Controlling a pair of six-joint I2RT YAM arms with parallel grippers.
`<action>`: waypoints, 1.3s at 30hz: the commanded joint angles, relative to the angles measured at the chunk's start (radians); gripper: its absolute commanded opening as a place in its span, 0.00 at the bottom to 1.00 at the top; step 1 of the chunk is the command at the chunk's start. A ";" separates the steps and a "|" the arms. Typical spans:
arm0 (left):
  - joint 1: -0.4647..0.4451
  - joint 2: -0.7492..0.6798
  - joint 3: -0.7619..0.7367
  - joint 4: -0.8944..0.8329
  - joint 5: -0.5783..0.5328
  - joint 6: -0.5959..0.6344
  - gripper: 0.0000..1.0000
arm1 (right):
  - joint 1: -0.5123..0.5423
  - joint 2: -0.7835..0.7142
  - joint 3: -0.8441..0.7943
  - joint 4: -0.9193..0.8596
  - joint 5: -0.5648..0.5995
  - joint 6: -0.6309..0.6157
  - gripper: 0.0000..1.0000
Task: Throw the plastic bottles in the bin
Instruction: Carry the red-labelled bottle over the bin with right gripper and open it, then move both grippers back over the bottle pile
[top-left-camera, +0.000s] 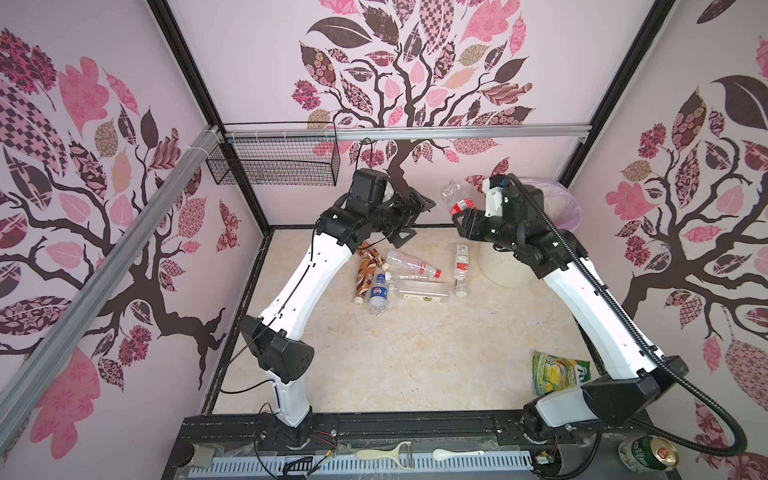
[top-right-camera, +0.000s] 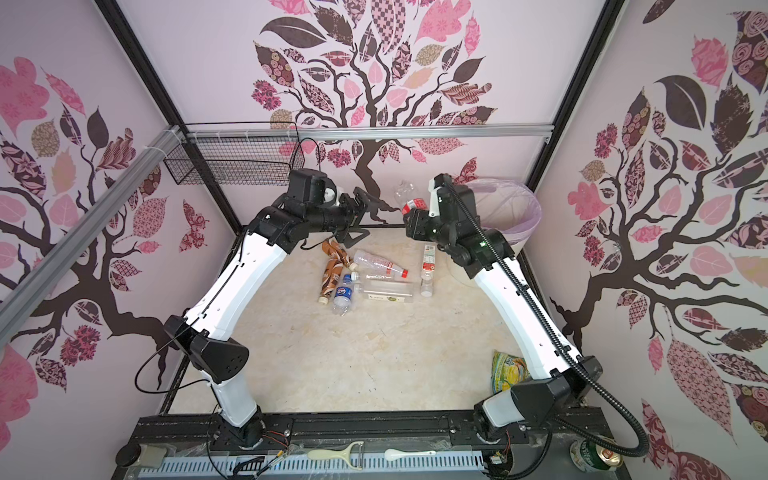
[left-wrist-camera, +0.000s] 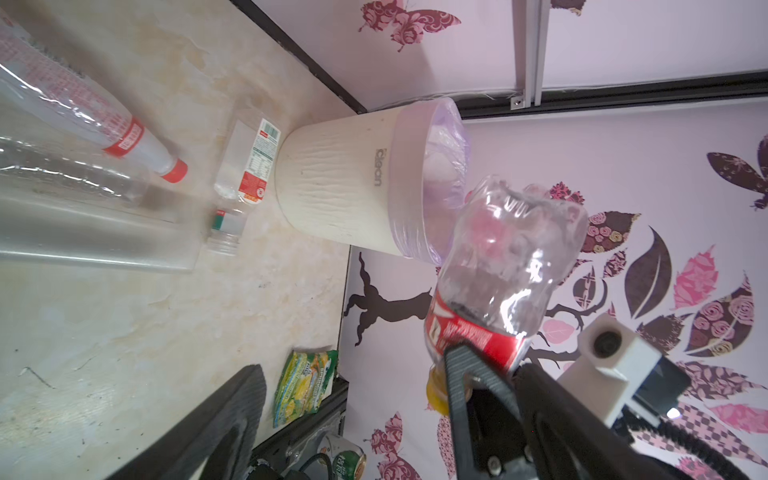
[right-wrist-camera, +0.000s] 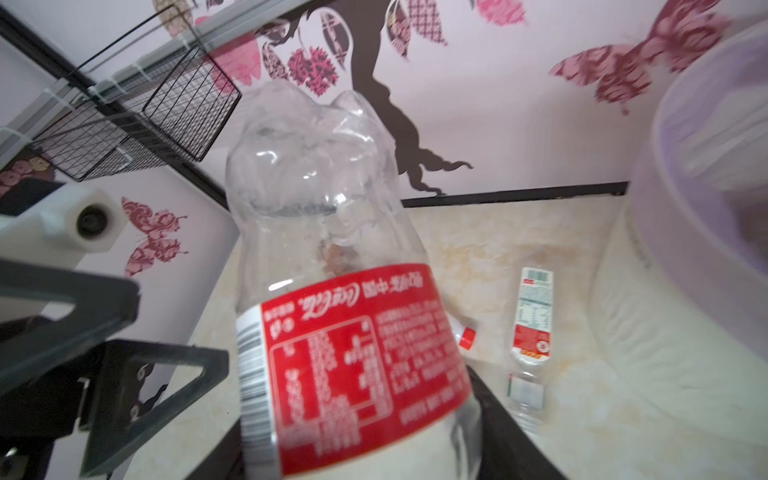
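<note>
tabletop (top-left-camera: 415, 353): one, flat, cream with a marbled pattern.

wire basket (top-left-camera: 274, 166): one, black mesh, rectangular, hung on the back rail.

bin (left-wrist-camera: 332, 183): one, round, cream-white ribbed plastic with a translucent lilac bag liner. it stands at the far right of the table. grey lettering on its wall appears to read "iclean".

left gripper (top-left-camera: 415, 220): jaws spread fully wide, holding nothing, raised above the table.

right gripper (top-left-camera: 457, 214): jaws partly closed and clamped on the cola bottle (right-wrist-camera: 324, 232) at its red label. the bottle is held base up above the table, near the bin's rim but not over the opening.

plastic bottles: eight in view.
- cola bottle: one, clear, dented, with white coca-cola script, a barcode and a yellow cap.
- seven lie on the table in a loose cluster left of the bin:
  - brown-wrapped bottles (top-left-camera: 363, 280): two
  - blue-label bottle (top-left-camera: 378, 293): one
  - red-capped bottle (top-left-camera: 411, 264): one, clear, with red print
  - white-capped bottle (top-left-camera: 405, 276): one, clear
  - square-sided bottle (top-left-camera: 422, 291): one, clear
  - white-and-red-label bottle (top-left-camera: 461, 266): one, with a barcode, just beside the bin's base

snack bag (top-left-camera: 552, 372): one, yellow-green foil, near right; print too small to read.

can (top-left-camera: 648, 453): one, green metal, off the table's front right corner.

peeler (top-left-camera: 386, 453): one, cream, on the front rail.

spoon (top-left-camera: 457, 453): one, white, on the front rail.
</note>
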 joint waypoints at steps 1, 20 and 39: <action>-0.024 0.003 0.094 0.087 0.027 -0.044 0.98 | -0.036 0.047 0.183 -0.079 0.169 -0.090 0.54; -0.126 -0.025 0.044 0.180 0.009 -0.042 0.98 | -0.334 0.185 0.218 0.004 0.396 -0.154 0.66; -0.105 -0.026 -0.023 0.101 0.022 -0.022 0.98 | -0.362 0.194 0.445 -0.198 0.219 0.003 0.99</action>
